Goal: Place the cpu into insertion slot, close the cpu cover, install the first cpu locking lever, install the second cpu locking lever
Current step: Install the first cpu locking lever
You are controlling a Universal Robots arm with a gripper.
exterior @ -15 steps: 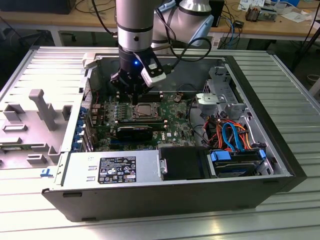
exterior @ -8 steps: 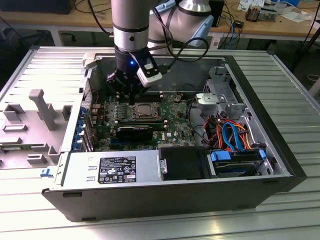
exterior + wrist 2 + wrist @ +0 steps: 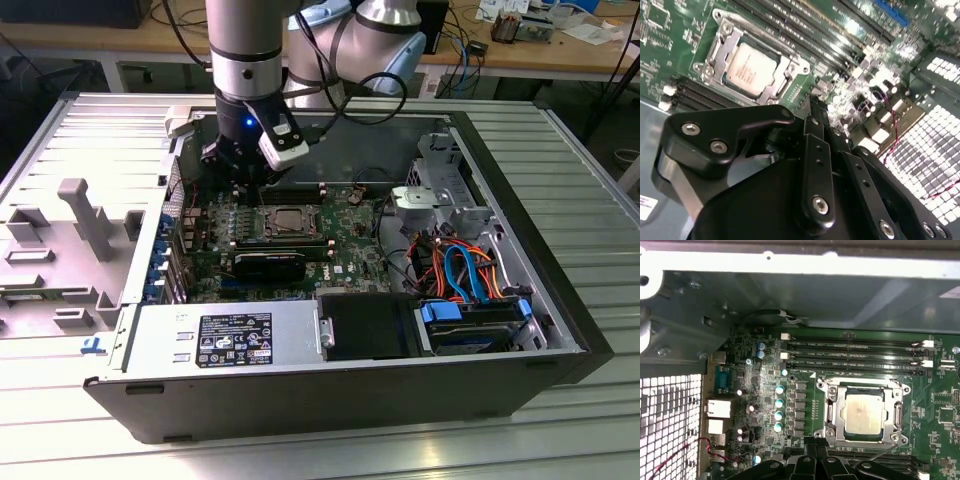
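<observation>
Silver cpu [image 3: 863, 414] sits in your slot [image 3: 830, 412], cover [image 3: 898, 416] down, your gripper [image 3: 816, 107] closed, empty, just beside.

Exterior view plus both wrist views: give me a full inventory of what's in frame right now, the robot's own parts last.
computer case: one, dark grey, lying open on the slatted metal table.
motherboard: one, green, on the case floor.
cpu: one, silver-grey, seated in the insertion slot.
cpu cover: one, silver frame, lying down around the cpu.
memory slots: several, long and black, beside the socket.
power supply: one, silver, at the case's near edge.
drive cables: a bundle, orange and blue, towards the exterior view's right.
grey fixture: one, on the table at the exterior view's left.
arm: one, silver, reaching down into the case.
gripper: one, black, above the board beside the socket.
</observation>
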